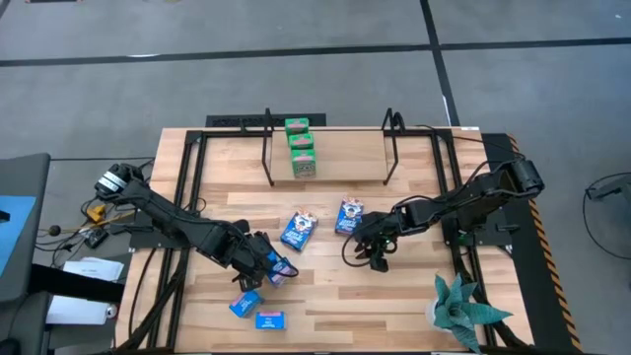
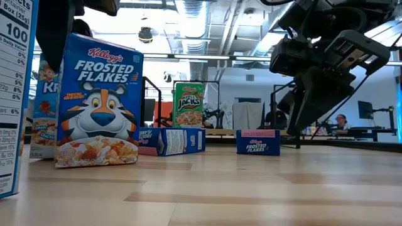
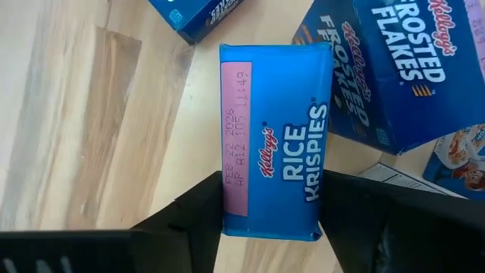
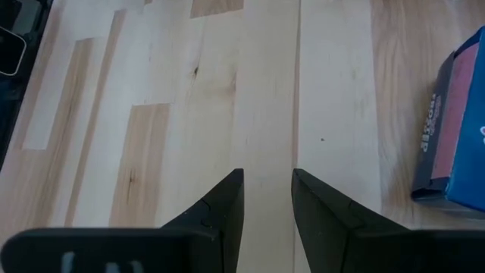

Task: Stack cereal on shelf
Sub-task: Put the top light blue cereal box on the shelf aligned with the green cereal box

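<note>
Rice Krispies box (image 3: 276, 144), light blue, sits between the left gripper's (image 3: 265, 220) fingers (image 3: 193, 216), which bracket its sides; contact not certain. This is at the counter's (image 1: 414, 296) front left, beside three more blue boxes (image 1: 256, 311). Two dark blue Frosted Flakes boxes (image 1: 320, 224) lie mid-counter. Green boxes (image 1: 300, 148) stacked on the shelf (image 1: 335, 163) at the back. Right gripper (image 4: 267, 201) hovers over bare wood near centre, fingers slightly apart, nothing between them
</note>
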